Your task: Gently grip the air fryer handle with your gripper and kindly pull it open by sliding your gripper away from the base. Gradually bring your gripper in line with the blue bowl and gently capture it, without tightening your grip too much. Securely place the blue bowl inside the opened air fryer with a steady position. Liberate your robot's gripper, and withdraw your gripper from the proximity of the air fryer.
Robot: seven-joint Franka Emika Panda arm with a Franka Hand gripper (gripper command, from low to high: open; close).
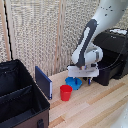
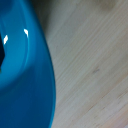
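Note:
The blue bowl (image 1: pixel 74 83) sits on the wooden table beside the red cup, and in the wrist view the blue bowl (image 2: pixel 22 75) fills one side of the picture very close up. My gripper (image 1: pixel 84 78) hangs right over the bowl's edge nearest the air fryer (image 1: pixel 113 54), its fingers down at the rim. Whether the fingers press on the rim is hidden. The air fryer is the black box at the exterior view's right. Its lower front part (image 1: pixel 107 75) juts toward the bowl. The air fryer handle is hidden behind my arm.
A red cup (image 1: pixel 65 92) stands just to the exterior view's left of the bowl. An upright blue panel (image 1: pixel 43 81) and an open black fabric case (image 1: pixel 20 97) lie further left. A cable (image 1: pixel 119 56) runs across the fryer. Slatted blinds form the back wall.

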